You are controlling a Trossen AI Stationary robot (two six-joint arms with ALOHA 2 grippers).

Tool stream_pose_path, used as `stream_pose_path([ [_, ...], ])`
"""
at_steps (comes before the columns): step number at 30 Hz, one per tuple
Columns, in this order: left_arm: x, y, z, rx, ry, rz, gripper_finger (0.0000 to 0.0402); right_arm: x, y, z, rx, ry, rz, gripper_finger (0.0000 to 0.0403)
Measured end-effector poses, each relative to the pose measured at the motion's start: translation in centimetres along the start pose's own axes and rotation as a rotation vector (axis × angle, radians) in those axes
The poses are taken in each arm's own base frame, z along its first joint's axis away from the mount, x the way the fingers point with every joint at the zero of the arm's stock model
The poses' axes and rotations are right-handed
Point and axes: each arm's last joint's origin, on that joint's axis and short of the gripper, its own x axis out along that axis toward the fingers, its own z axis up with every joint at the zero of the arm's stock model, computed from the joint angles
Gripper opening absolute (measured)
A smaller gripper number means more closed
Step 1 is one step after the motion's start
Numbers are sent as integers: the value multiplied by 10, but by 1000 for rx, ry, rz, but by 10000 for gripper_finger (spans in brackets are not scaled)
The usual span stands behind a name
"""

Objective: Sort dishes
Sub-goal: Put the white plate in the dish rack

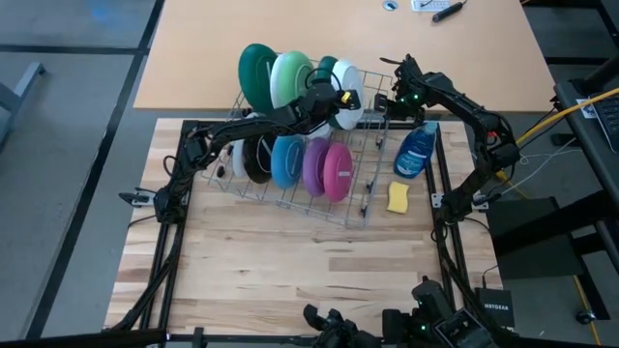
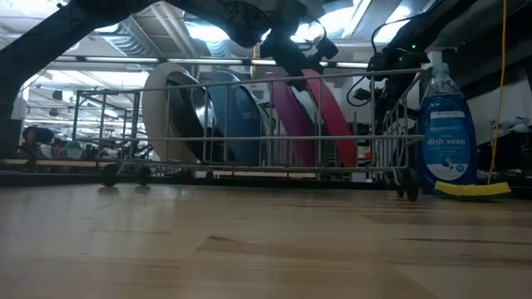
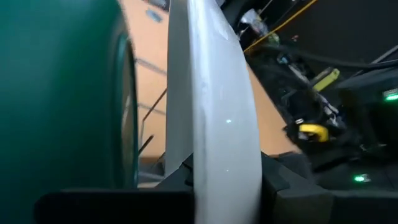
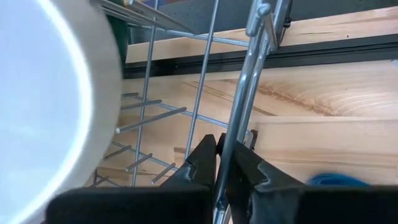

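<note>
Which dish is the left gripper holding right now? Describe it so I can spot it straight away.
Find the wire dish rack at the table's centre, then its back row of large upright plates. The left gripper clamps the white plate at that row's right end, beside a dark green one.

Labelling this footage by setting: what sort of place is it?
Probably a robotics lab or workshop, not a kitchen: a wire dish rack sits on a pale wooden bench with loose cables beside it, and open ceiling ducts and shelving behind.

A wire rack [image 2: 249,124] stands on the table [image 2: 266,241]. Inside it, upright: white plate [image 2: 162,112], blue plate [image 2: 237,116], pink plate [image 2: 332,116]. Beside the rack stand a soap bottle [image 2: 446,133] and a sponge [image 2: 472,190].
</note>
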Motion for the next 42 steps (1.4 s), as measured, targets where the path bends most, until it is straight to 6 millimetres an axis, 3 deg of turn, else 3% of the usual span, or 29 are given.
stream_pose_path([
  [7, 12, 9, -18, -14, 14, 17, 47, 0, 0, 0, -3, -2, 2, 22],
  [13, 21, 16, -29, -139, 30, 30, 47, 0, 0, 0, -2, -4, -1, 23],
  [18, 22, 16, -27, -49, 35, 10, 47, 0, 0, 0, -10, -8, -8, 23],
  [26, 13, -4, -30, 192, -8, -44, 48, 0, -1, 0, -20, -10, -15, 24],
  [42, 6, -13, -19, 109, -34, -82, 47, 0, -1, 0, -23, -11, -19, 24],
])
